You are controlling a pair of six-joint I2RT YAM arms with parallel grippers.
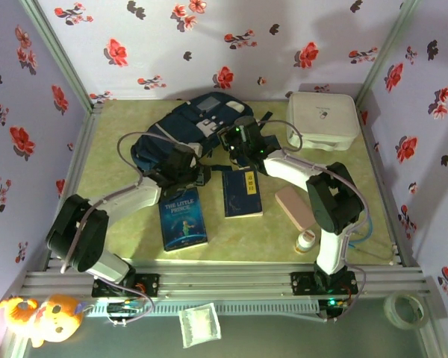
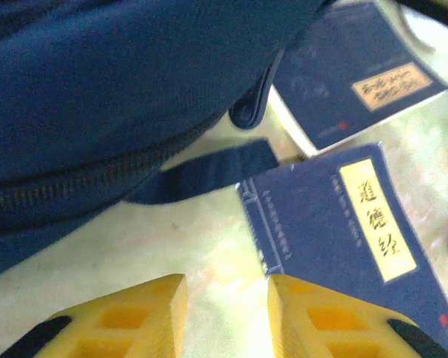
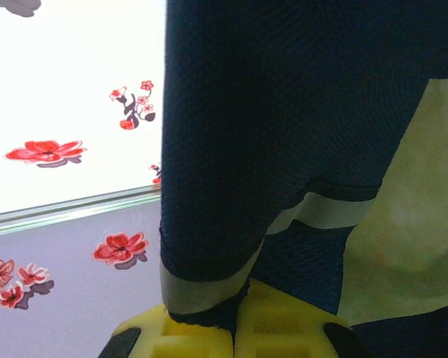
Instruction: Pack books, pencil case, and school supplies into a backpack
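The navy backpack (image 1: 198, 123) lies at the back middle of the table. My right gripper (image 1: 235, 142) is shut on its edge; in the right wrist view the yellow fingers (image 3: 284, 321) pinch a fold of backpack (image 3: 254, 112) fabric with a white stripe and hold it up. My left gripper (image 1: 196, 177) hovers low by the backpack's near side. In the left wrist view the left gripper (image 2: 226, 287) stands open over bare table, its right finger at the corner of a yellow-labelled book (image 2: 343, 231). A second labelled book (image 2: 358, 82) lies beyond. The Little Prince (image 1: 183, 218) and a labelled book (image 1: 242, 192) lie in front. The pencil case (image 1: 295, 206) lies to the right.
A white rounded box (image 1: 322, 119) stands at the back right. A small white bottle (image 1: 306, 240) stands near the right arm's base. A dark strap (image 2: 201, 173) of the backpack trails across the table between the backpack (image 2: 97, 97) and the books.
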